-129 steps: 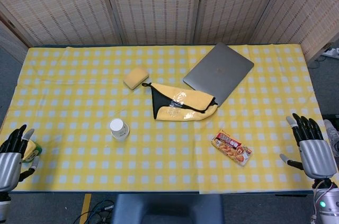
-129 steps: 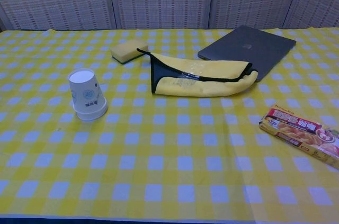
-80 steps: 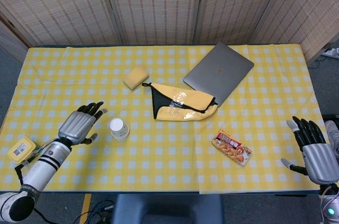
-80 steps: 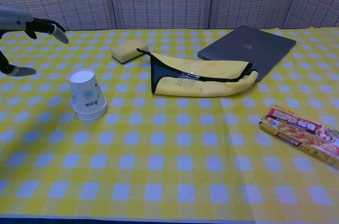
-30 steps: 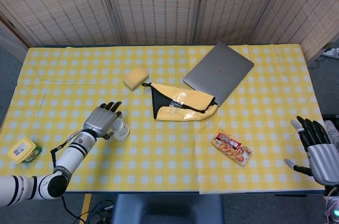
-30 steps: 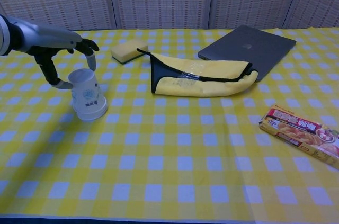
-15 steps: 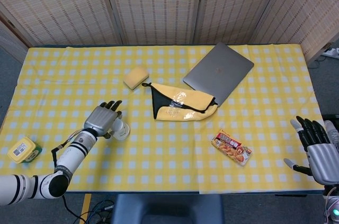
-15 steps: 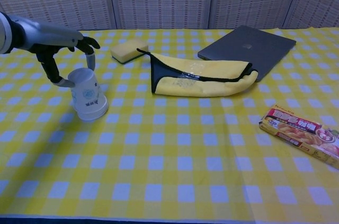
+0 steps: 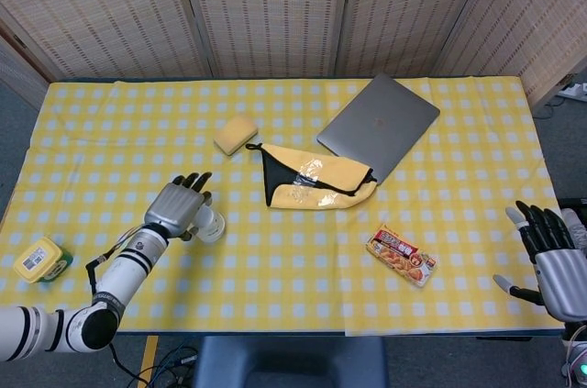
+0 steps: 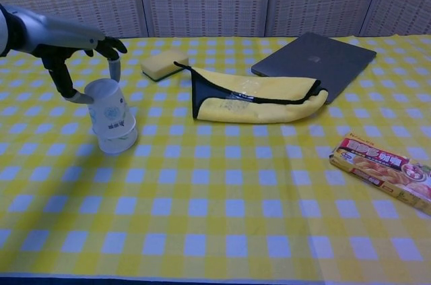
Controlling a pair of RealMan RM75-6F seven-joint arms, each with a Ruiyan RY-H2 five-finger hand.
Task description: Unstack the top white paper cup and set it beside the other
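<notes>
White paper cups (image 10: 113, 123), printed, stacked upside down on checked yellow cloth (image 10: 222, 197); top cup tilted, partly lifted off lower one. Metal left hand (image 10: 84, 56) pinches its top w/ thumb + fingers. Right hand (image 9: 555, 260) at table edge, fingers spread, holding nothing.

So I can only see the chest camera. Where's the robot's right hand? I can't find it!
Observer: The right hand is at the near right edge of the table. Its fingers are spread and it holds nothing. Only the head view shows it.
Operator: Is anything hiding on the left side too?
Observer: Yes, a small yellow container sits by the near left edge, well off to the side of the cups and outside your picture.
</notes>
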